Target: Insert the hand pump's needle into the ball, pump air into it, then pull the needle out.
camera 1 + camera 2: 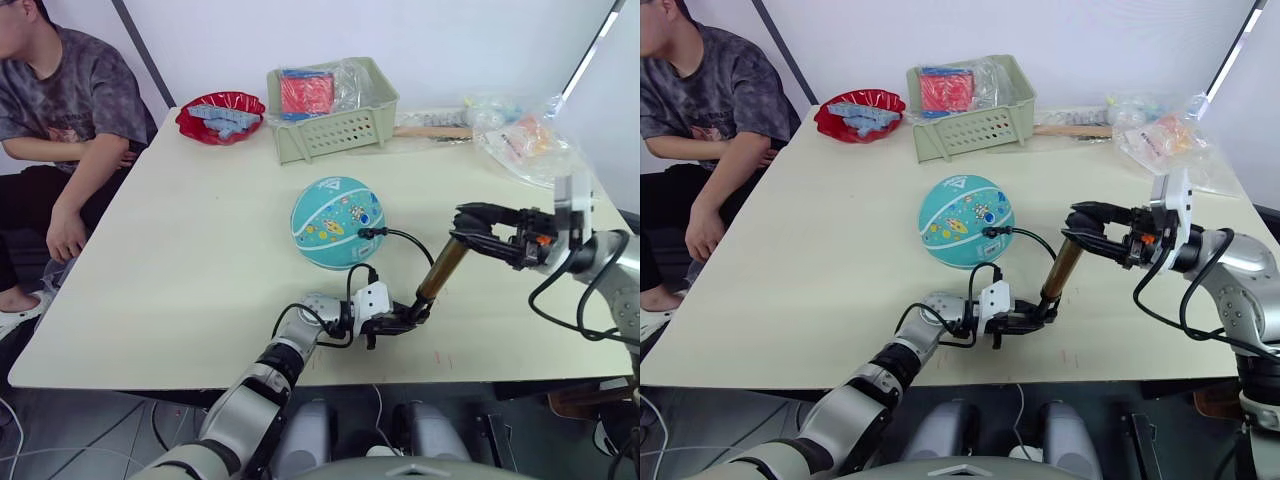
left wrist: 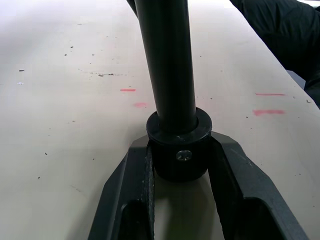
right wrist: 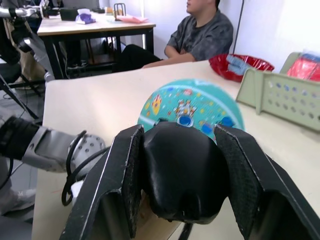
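The ball (image 1: 338, 222) rests on the tabletop (image 1: 200, 260) near its centre, white triangle logo facing up. The needle (image 1: 362, 234) sits at the ball's right flank, its black fitting touching the ball's surface; whether the pin is inside cannot be told. A thin black hose (image 1: 410, 240) runs from this fitting in a loop to the lower end of the hand pump.

The hand pump (image 1: 441, 268) stands tilted near the front edge of the tabletop, right of the ball and apart from it. Its base rests low, toward the front edge; its handle end leans up and to the right.

The left gripper (image 1: 412, 316) is closed on the pump's black bottom cap (image 2: 177, 150), one finger on each side of it. The right gripper (image 1: 470, 232) is closed on the black handle (image 3: 182, 172) at the pump's top, both fingers pressed against it.

At the far edge stand a green basket (image 1: 335, 128) and a red dish (image 1: 220, 117). Clear bags (image 1: 520, 135) lie at the far right corner. A person (image 1: 65, 110) sits beyond the left edge.
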Motion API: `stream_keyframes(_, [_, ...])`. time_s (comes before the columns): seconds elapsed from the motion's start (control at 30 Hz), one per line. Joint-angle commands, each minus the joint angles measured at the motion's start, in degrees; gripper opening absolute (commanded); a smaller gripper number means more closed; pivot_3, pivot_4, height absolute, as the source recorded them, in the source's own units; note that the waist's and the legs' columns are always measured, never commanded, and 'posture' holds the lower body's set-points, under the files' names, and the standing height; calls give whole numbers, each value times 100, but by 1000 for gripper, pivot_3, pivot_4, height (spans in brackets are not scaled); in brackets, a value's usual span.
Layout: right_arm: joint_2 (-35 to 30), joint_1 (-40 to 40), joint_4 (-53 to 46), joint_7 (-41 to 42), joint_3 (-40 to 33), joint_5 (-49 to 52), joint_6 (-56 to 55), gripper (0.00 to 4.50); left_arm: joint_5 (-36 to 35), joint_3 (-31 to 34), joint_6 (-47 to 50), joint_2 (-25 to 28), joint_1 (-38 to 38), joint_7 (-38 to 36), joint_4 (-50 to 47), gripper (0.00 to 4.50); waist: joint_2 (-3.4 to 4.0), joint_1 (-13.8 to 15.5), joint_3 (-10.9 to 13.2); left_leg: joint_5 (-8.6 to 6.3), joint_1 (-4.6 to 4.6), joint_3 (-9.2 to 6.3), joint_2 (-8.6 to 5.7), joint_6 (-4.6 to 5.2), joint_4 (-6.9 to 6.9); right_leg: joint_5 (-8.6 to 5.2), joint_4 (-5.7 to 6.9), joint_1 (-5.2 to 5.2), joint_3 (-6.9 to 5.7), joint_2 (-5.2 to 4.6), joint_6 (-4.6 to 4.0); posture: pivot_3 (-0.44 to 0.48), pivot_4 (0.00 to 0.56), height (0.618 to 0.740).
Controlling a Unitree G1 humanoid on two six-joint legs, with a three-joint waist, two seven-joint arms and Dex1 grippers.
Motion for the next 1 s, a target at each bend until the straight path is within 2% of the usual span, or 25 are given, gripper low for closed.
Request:
stream_keyframes(0.03, [-215, -391, -90, -212, -698, 309, 85, 1741, 330, -161, 176, 166, 202, 33, 452, 1070, 0, -1, 2, 0, 0, 0, 0, 0, 0, 0, 0, 0, 0, 0, 0, 0, 150, 738])
stream_keyframes(0.23, [-453, -647, -318, -363, -1077, 813, 530, 1741, 338, -175, 156, 171, 231, 26, 435, 1070, 4, 1, 7, 0, -3, 0, 1, 0, 0, 1, 0, -2, 0, -4, 0, 0, 150, 738])
stream_keyframes(0.4, [-468, -622, -508, -473, -1106, 1057, 801, 1688, 352, -201, 139, 150, 250, 24, 421, 1070, 5, 0, 7, 0, -4, -1, 1, 0, 0, 1, 0, -2, 0, -4, 0, 0, 150, 738])
stream_keyframes(0.77, [-33, 407, -786, -319, -394, 676, 665, 1687, 347, -208, 163, 126, 231, 47, 428, 1070, 3, -7, -12, 0, 10, -1, 2, 0, 0, 0, 0, 11, 0, -1, 0, 0, 150, 738])
stream_keyframes(0.83, [91, 595, -818, -279, -230, 622, 636, 1687, -140, 116, -619, -47, 372, -288, 577, 1070, 2, -12, -30, 0, 12, -1, 4, 0, 0, -1, 0, 12, -1, 0, -1, 0, 150, 738])
stream_keyframes(1.0, [245, 877, -834, -209, 15, 487, 575, 1687, 371, -132, 175, 63, 229, 13, 401, 1070, 27, -19, -54, 0, 15, 1, 5, 0, -14, -3, -2, 11, 2, 7, -2, 0, 150, 738])
